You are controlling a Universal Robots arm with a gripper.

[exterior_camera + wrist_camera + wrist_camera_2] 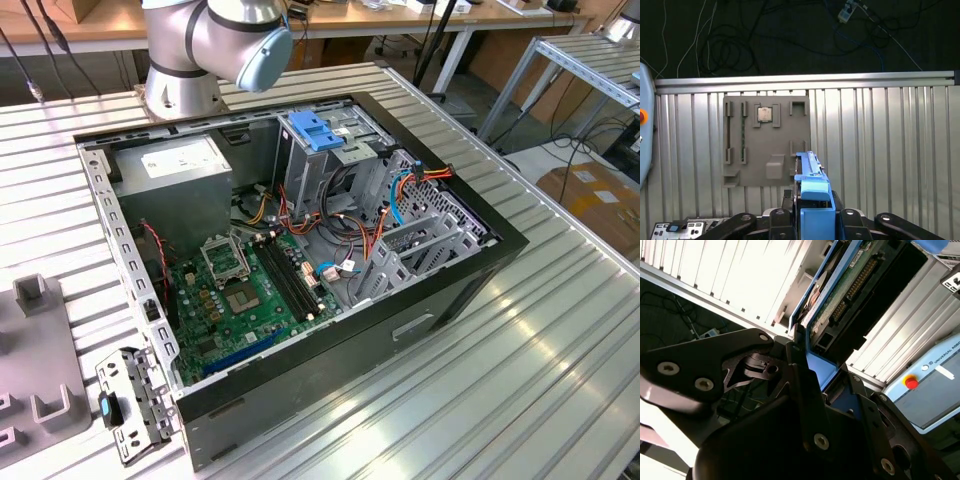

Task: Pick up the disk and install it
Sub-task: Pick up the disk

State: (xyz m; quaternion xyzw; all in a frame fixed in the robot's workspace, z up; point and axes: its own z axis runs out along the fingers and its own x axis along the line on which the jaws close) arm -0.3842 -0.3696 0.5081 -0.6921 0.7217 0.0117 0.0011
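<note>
The black end effector (812, 212) is closed on the flat metal disk (812, 175) framed by a blue plastic carrier, gripping the carrier from both sides. The disk is clear of the ribbed aluminium surface (880, 140), held above it, and appears over the edge of the grey moulded fixture plate (767, 140) in the first wrist view. In the second wrist view the disk (850, 282) shows its green circuit-board face beyond the end effector (822, 372). In the exterior view the open black computer case (300, 250) lies on the surface.

Disk (812, 190) w/ blue carrier, edge-on in gripper (813, 217)
</note>
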